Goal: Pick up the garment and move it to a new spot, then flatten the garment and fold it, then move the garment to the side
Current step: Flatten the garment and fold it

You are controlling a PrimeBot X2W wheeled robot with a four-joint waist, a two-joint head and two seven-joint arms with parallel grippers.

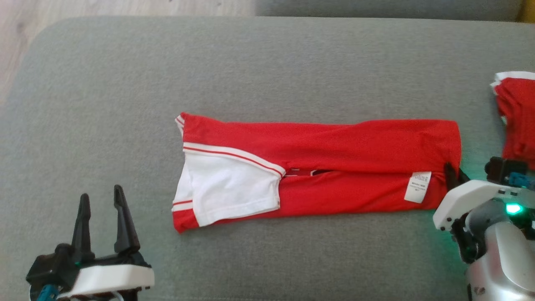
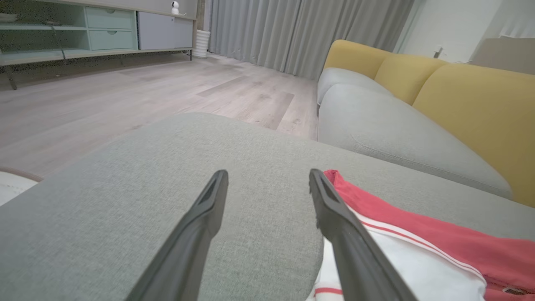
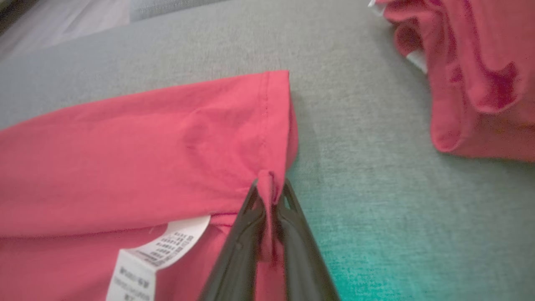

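The garment (image 1: 334, 159) is a red shirt with white sleeves and trim, folded into a long strip across the grey cushion (image 1: 267, 62). Its white care label (image 1: 418, 187) faces up near the right end. My right gripper (image 1: 453, 175) is shut on the garment's right hem, and red cloth (image 3: 267, 184) is pinched between the fingertips. My left gripper (image 1: 102, 196) stands open over bare cushion, left of the garment's white sleeve (image 1: 225, 192). In the left wrist view the sleeve end (image 2: 397, 246) lies just right of the open fingers (image 2: 334, 209).
A second red and white garment (image 1: 516, 117) lies bunched at the cushion's right edge, close to my right arm. Wooden floor (image 1: 25, 33) lies beyond the far left corner. A grey and yellow sofa (image 2: 418, 108) stands behind the cushion.
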